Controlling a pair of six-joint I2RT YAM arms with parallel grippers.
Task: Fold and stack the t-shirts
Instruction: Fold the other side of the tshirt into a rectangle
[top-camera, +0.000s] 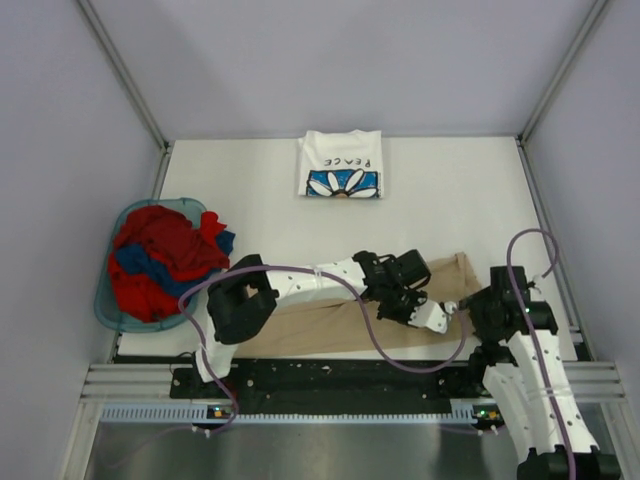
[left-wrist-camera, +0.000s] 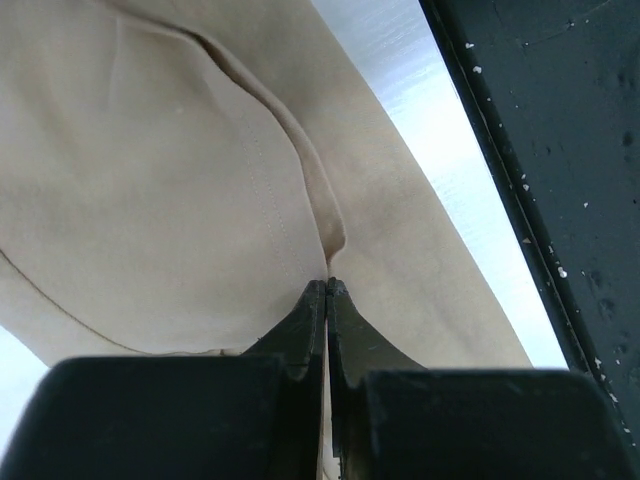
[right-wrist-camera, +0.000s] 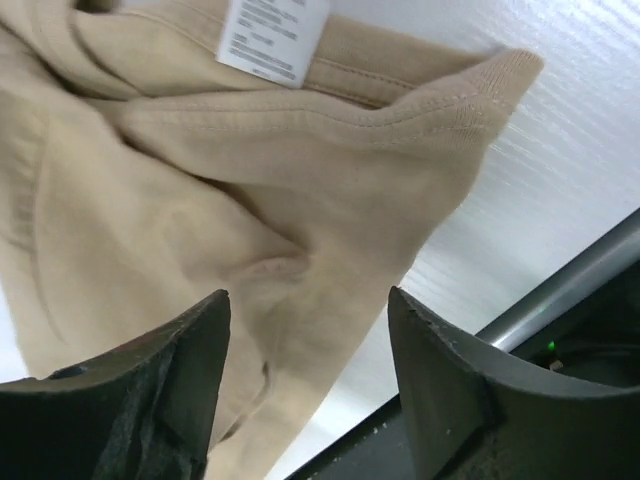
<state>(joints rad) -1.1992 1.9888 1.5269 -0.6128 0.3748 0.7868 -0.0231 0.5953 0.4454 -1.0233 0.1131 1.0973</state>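
So the tan t-shirt is stretched out along the near edge of the white table, right in front of the arm bases. The left gripper has its two black fingers squeezed completely together, and in its wrist view there's a raised ridge of the tan cloth running straight into the tips, so it's got a pinch of that shirt.

The right gripper is a different story: fingers standing well apart with nothing between them, just hanging over the shirt's neck end. You can see the ribbed collar and the white label from its camera, with bare table just beside the fabric.

Over at the far edge of the table sits the folded white daisy "PEACE" t-shirt, well apart from the tan one. The teal basket on the left holds the red t-shirts and a blue one, all bunched up.
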